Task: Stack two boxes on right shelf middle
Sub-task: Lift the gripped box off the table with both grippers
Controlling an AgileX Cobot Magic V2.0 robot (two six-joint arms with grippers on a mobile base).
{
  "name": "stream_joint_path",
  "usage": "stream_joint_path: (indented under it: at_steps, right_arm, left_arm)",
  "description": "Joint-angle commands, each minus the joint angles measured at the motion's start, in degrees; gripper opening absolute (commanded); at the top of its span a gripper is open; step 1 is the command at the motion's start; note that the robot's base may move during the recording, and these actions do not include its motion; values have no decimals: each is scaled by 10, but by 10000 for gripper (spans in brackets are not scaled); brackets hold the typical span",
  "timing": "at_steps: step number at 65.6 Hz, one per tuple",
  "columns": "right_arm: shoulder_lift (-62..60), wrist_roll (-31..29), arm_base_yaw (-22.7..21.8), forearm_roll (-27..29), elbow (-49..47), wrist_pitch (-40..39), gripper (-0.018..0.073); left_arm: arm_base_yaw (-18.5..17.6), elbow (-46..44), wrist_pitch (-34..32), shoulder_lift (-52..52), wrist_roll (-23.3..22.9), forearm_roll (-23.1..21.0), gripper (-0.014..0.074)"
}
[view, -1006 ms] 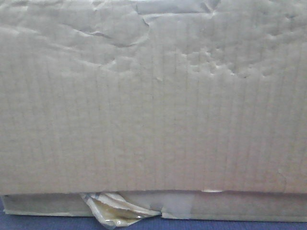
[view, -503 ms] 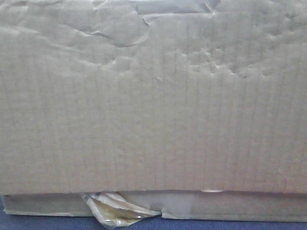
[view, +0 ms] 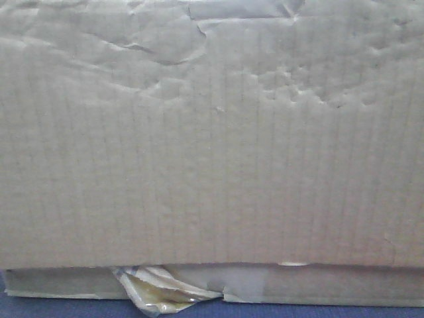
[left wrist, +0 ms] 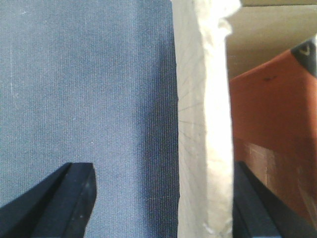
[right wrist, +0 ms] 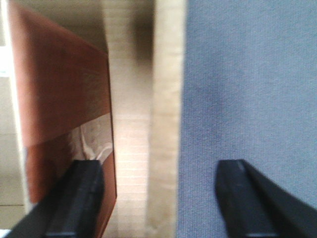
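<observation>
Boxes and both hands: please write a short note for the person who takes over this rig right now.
Left hand: open, fingers either side of a cardboard edge, not closed on it.
Right hand: open, astride a cardboard edge likewise.
Boxes: in the front view the tape peels at the bottom of the box; blue cloth lies below.
Done: no stacking seen yet.
Left: the steel shelf is in no view, so placing there is unconfirmed; check before moving.
</observation>
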Motion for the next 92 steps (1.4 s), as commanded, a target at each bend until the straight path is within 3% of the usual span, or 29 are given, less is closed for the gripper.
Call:
stream_joint_path:
  at_steps: [1,8,19,22,41,67,81,92]
  right_arm:
    - [-4,1,0,-3,2,-3,305]
    - [-4,1,0,-3,2,-3,201]
    - [-4,-6,0,-3,2,-3,-170]
    - [-4,-6,0,-4,2,-3,-167]
    - [-4,-6,0,-17,2,-3,-169]
    - [-49,4,0,-110,1,-3,-169]
    - [-81,5,0,-114,1,-78,-169]
    - [-104,5,0,-132,1,-147,-169]
  left_arm:
    - [1,0,-3,-3,1,-1,377]
    - [1,0,-3,-1,-1,-14,256]
    - [1,9,-3,9,-1,-35,-50]
    - [1,12,-3,11,-1,-38,-111]
    - [1,12,-3,14,-1,-24,-111]
    - [1,7,-3,-33,-44,33,-111]
    - [1,7,-29,-82,-57,42,-111]
    - [1,6,-67,-115,-61,82,-111]
